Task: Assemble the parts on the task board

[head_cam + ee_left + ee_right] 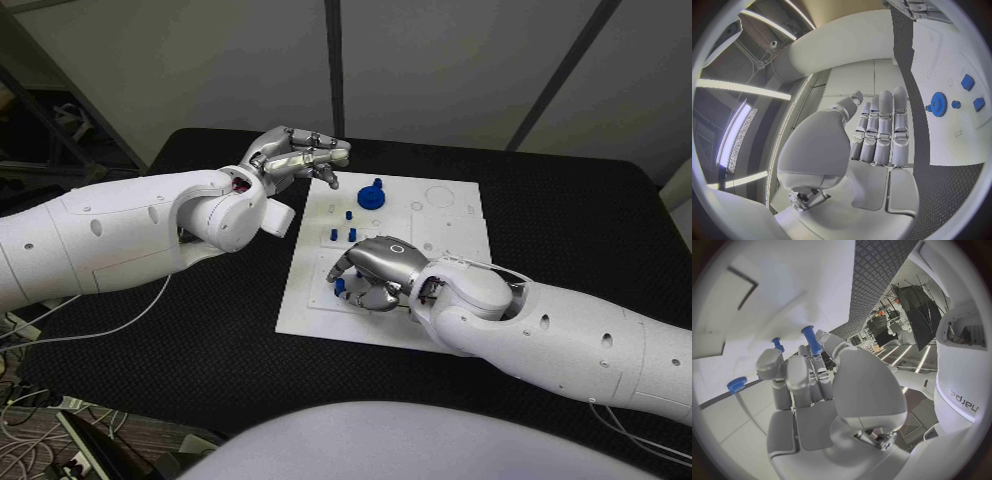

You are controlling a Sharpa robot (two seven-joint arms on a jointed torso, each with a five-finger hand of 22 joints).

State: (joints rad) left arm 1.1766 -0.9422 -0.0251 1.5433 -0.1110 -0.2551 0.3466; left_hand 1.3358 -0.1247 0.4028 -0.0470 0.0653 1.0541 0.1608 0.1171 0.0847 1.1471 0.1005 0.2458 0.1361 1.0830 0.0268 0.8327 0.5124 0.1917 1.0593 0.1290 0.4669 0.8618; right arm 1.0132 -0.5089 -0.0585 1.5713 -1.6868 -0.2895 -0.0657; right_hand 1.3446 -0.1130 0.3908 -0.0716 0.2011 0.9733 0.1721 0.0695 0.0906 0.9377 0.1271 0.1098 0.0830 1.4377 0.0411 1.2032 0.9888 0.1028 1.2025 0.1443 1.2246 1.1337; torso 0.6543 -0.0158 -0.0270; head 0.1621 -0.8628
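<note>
The right hand (378, 272) is raised over the white board (447, 235), pinching a blue peg (811, 339). The left hand (296, 155) hovers empty beside the board's far corner, fingers loosely together. If the peg tilts in that light pinch, it could jam or slip out.

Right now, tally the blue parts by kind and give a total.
Gear: 1
Small pieces: at least 5, two of them at the right hand
Total: at least 6
</note>
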